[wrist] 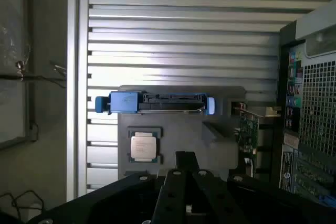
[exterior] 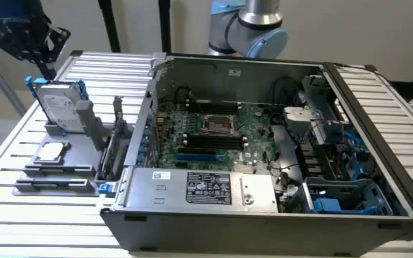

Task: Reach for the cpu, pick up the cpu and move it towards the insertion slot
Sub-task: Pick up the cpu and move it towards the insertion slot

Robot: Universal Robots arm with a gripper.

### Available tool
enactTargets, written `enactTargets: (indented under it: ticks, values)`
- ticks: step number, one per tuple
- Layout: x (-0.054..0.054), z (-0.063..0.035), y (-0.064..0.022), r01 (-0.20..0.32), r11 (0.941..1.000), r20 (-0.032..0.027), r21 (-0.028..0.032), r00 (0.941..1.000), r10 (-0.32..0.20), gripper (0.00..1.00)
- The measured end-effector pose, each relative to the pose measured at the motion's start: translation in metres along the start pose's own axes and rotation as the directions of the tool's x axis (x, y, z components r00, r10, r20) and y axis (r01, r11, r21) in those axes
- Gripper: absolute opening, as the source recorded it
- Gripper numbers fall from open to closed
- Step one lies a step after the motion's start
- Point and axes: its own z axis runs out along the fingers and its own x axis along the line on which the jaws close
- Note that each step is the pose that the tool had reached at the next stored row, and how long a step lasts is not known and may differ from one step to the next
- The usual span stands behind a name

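Observation:
The cpu [exterior: 51, 152] is a small silver-grey square chip lying flat in a recess of the grey fixture [exterior: 77, 161] on the slatted table, at the exterior view's left. The wrist view looks down on the cpu [wrist: 145, 147] from well above. My gripper [exterior: 28, 33] hangs high over the table's far left corner, behind the fixture and clear of the chip. Its dark body [wrist: 185, 162] juts into the wrist view. The insertion slot [exterior: 219, 124], a shiny square frame with a dark centre, sits on the green motherboard [exterior: 253, 121] inside the open computer case.
A silver hard drive [exterior: 62, 106] in a blue frame stands upright on the fixture just behind the cpu, also seen as hard drive [wrist: 155, 102]. A circuit card [exterior: 116, 142] stands on edge between the fixture and the case wall [exterior: 148, 115]. A power supply [exterior: 203, 188] fills the case's front.

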Motion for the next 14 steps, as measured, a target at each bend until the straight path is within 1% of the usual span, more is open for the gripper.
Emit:
enactTargets:
  ticks: [7, 9, 10, 12, 14]
  values:
    - [0.000, 0.0000, 0.0000, 0.000, 1.0000, 0.0002, -0.0067, 1.0000, 0.000, 0.11]
    - [0.001, 0.0001, -0.0001, 0.000, 1.0000, 0.0008, -0.0065, 1.0000, 0.000, 0.11]
    - [0.003, 0.0002, -0.0002, 0.000, 1.0000, 0.0027, -0.0064, 1.0000, 0.000, 0.11]
    - [0.008, 0.0017, -0.0012, 0.000, 1.0000, 0.0028, -0.0064, 1.0000, 0.000, 0.11]
    - [0.016, 0.0044, -0.0029, 0.000, 1.0000, 0.0029, -0.0065, 1.0000, 0.000, 0.11]
